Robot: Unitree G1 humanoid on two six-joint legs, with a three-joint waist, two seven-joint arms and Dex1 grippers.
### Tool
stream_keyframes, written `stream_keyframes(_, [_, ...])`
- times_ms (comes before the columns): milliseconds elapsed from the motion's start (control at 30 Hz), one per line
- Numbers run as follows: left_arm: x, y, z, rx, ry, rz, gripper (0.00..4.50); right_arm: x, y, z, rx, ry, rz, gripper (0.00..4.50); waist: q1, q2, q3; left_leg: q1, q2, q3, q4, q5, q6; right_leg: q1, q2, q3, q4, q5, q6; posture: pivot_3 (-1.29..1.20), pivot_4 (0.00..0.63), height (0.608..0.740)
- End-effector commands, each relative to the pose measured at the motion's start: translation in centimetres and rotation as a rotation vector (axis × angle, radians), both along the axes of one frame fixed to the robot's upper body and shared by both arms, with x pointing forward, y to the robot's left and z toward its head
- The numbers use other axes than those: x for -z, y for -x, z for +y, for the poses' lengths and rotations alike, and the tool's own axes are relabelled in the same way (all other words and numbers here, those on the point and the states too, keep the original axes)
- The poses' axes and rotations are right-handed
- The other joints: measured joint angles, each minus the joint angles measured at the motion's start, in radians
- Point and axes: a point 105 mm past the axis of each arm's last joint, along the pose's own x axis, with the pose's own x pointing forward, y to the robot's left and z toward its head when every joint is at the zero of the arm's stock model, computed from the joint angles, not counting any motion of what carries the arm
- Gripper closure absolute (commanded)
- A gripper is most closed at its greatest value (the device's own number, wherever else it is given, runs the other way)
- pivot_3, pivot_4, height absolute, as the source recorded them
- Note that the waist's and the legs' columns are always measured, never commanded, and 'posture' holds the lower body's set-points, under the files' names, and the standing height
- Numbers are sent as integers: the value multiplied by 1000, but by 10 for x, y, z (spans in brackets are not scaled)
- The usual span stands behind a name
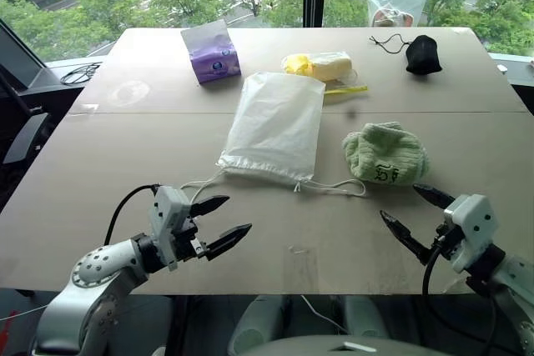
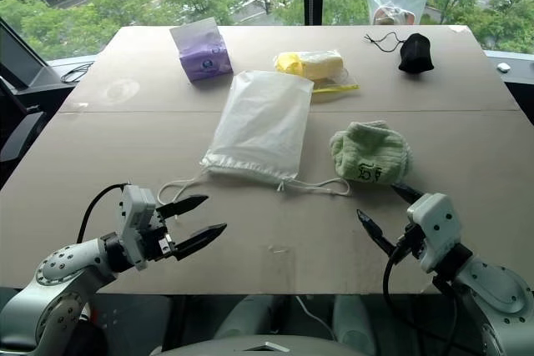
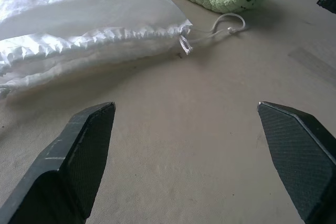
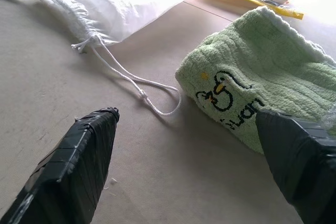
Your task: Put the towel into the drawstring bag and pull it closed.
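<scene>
Both pincers, left and right, hover spread apart and empty over the bench, the drawstring bag lying flat, the towel outside beside it

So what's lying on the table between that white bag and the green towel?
One looped white cord from the drawstring bag trails toward the towel; otherwise bare table, seen best in the right wrist view.
</scene>
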Motion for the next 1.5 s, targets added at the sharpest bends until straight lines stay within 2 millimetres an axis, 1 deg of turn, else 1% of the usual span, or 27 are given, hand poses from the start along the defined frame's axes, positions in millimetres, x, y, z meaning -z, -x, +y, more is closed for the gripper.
stream_keyframes(33, [-11,-20,7,-70,-56,-108,30,-16,11,21,-108,-28,-45,42,0,0,0,0,0,0,0,0,0,0,0,0,0,0,0,0,150,740])
stream_keyframes(67, [-17,-37,13,-139,-106,-181,30,-20,18,33,-177,-38,-55,42,4,1,1,0,0,0,0,0,0,0,0,0,0,0,0,0,150,740])
stream_keyframes(100, [-23,-51,18,-186,-143,-242,30,-25,23,42,-229,-54,-63,42,8,2,1,0,0,0,0,0,0,0,0,-1,0,0,0,0,150,740])
stream_keyframes(133, [-27,-60,20,-211,-158,-277,30,-28,27,48,-271,-65,-67,42,13,1,1,0,0,-2,0,0,0,0,0,-2,0,0,0,0,150,740])
stream_keyframes(167, [-30,-65,20,-221,-170,-299,30,-29,29,51,-292,-67,-68,42,13,1,1,0,1,-4,0,0,-1,1,1,-4,0,0,0,0,150,740])
stream_keyframes(233, [-29,-79,23,-247,-281,-344,30,-31,33,55,-341,-66,-66,42,8,0,0,1,2,-3,0,1,-1,2,2,-4,0,0,0,0,150,740])
stream_keyframes(333, [-32,-91,14,-182,-374,-435,30,-30,33,54,-337,-56,-74,42,1,-2,1,0,1,0,0,2,-4,2,1,-1,-1,1,0,0,150,740])
stream_keyframes(533, [-27,-106,-1,-56,-521,-585,30,-27,31,55,-305,-54,-80,42,1,-3,2,0,1,-1,-1,3,-5,1,1,-1,-1,1,1,0,150,740])
stream_keyframes(633, [-19,-109,-8,19,-591,-648,30,-27,32,57,-286,-63,-78,42,0,-3,2,0,1,-1,-1,3,-5,1,1,-1,-1,1,1,0,150,740])
stream_keyframes(767, [-14,-119,-14,53,-630,-697,30,-28,31,58,-263,-61,-87,42,0,-4,2,0,1,0,-1,3,-5,1,1,-1,-1,1,1,0,150,740])
stream_keyframes(933, [-11,-127,-19,95,-629,-709,30,-28,31,57,-241,-48,-86,42,-1,-4,2,0,1,-1,-1,3,-4,1,1,-1,0,1,1,0,150,740])
stream_keyframes(1000, [-10,-123,-24,145,-599,-693,30,-28,31,58,-237,-48,-85,42,-3,-4,2,0,1,-1,-1,3,-5,0,1,-1,0,1,1,0,150,740])
stream_keyframes(1167, [-11,-118,-22,189,-547,-647,30,-29,32,59,-219,-57,-83,42,-3,-4,2,0,1,-1,-1,3,-4,0,1,-1,0,1,1,0,150,740])
stream_keyframes(1267, [-10,-123,-21,172,-533,-615,30,-27,33,60,-220,-56,-73,42,-3,-4,2,0,1,-1,-1,3,-4,0,1,-1,0,1,1,0,150,740])
stream_keyframes(1367, [-8,-124,-28,191,-526,-602,30,-27,33,61,-223,-56,-72,42,-3,-4,2,0,1,-1,0,3,-4,0,1,-1,0,1,1,0,150,740])
stream_keyframes(1433, [-5,-124,-31,208,-560,-606,30,-28,31,60,-220,-54,-78,42,-3,-4,2,0,1,-1,0,3,-4,1,1,-2,0,1,1,0,150,740])
stream_keyframes(1500, [-6,-131,-29,183,-586,-610,30,-29,30,59,-214,-52,-82,42,-3,-4,2,0,1,-1,0,3,-4,1,1,-2,0,1,1,0,150,740])
